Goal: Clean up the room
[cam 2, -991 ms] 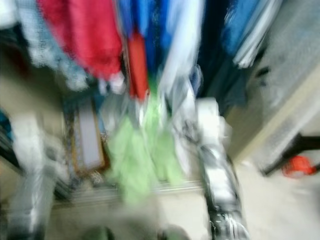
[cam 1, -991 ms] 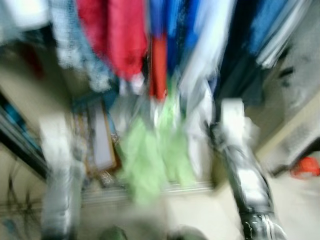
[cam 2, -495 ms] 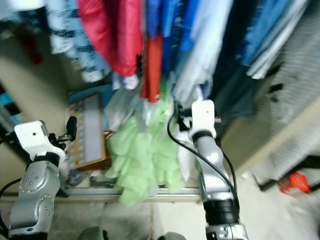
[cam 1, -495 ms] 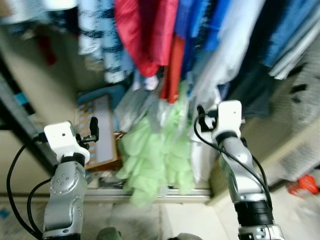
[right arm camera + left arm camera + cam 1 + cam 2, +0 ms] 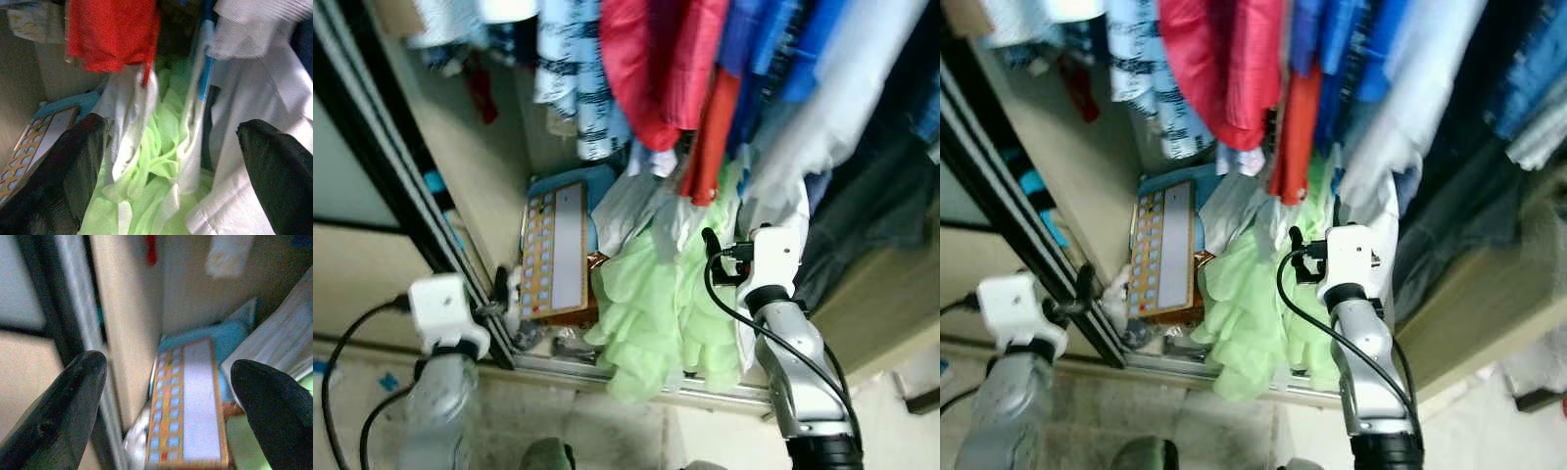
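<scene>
A light green garment [image 5: 656,313] hangs low in an open wardrobe and spills over the bottom rail [image 5: 705,392]. Above it hang red clothes [image 5: 661,69], a blue-striped shirt [image 5: 573,88] and a pale shirt [image 5: 842,117]. My right gripper [image 5: 171,137] is raised in front of the green garment, open, with nothing between its fingers [image 5: 73,166]. My left gripper [image 5: 168,382] is open beside the dark sliding-door frame [image 5: 401,186] and points at a colourful grid-patterned board [image 5: 556,250] leaning on the wardrobe floor.
The wardrobe's beige side wall [image 5: 460,147] stands just behind the door frame. A blue flat item [image 5: 220,333] lies behind the board. White cloth [image 5: 132,117] hangs beside the green garment. Pale floor [image 5: 607,431] runs in front of the rail.
The blur has gone and my view has swung, so the wardrobe's contents sit further right. My left gripper is now lower, close to the door frame. Both grippers stay open.
</scene>
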Available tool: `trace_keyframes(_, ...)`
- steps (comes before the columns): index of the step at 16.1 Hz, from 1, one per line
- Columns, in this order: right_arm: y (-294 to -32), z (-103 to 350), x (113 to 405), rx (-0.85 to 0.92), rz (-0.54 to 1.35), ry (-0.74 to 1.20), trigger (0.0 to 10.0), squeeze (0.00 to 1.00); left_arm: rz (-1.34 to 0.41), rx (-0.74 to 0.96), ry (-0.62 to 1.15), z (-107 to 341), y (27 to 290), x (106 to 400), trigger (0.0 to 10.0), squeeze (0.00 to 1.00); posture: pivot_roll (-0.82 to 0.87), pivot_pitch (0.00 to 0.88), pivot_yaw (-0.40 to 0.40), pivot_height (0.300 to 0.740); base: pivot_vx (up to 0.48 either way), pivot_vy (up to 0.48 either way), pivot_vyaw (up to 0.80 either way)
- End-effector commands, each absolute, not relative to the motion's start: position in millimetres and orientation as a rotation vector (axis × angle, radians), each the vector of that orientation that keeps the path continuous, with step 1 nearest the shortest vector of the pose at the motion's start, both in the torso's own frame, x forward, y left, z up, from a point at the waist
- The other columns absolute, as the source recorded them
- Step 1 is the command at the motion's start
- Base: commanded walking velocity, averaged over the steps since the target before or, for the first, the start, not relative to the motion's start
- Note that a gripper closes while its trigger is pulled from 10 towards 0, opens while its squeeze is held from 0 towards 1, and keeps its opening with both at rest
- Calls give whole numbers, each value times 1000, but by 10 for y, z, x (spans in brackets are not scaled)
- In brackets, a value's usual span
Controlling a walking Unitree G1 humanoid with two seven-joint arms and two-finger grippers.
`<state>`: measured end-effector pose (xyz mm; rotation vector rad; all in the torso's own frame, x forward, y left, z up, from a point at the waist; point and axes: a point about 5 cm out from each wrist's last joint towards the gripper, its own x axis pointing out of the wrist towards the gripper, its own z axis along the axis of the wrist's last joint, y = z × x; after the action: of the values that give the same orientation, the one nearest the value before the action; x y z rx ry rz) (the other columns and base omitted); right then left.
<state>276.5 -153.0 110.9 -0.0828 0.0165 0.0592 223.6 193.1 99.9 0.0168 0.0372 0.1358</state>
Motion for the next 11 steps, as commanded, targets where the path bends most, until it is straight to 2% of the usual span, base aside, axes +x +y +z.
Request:
trace_keyframes(1, -1533, 1146, 2801, -86, 52, -3, 10000, 0, 122, 33, 50, 965, 1922, 2240, 10000, 0, -21, 0, 15, 740, 0, 0, 0)
trace_keyframes(3, -1392, 1259, 2812, -91, 120, -43, 10000, 0, 139, 34, 30, 1001, 1924, 2229, 10000, 0, -7, 0, -28, 740, 0, 0, 0)
trace_keyframes(5, -1403, 1248, 2768, -112, 152, -28, 10000, 0, 151, 46, 36, 958, 1907, 2136, 10000, 0, 1, 0, -52, 740, 0, 0, 0)
trace_keyframes(11, -1322, 1222, 2757, -142, 217, -20, 10000, 0, 136, 75, 32, 976, 1917, 2126, 10000, 0, 6, 0, -66, 740, 0, 0, 781)
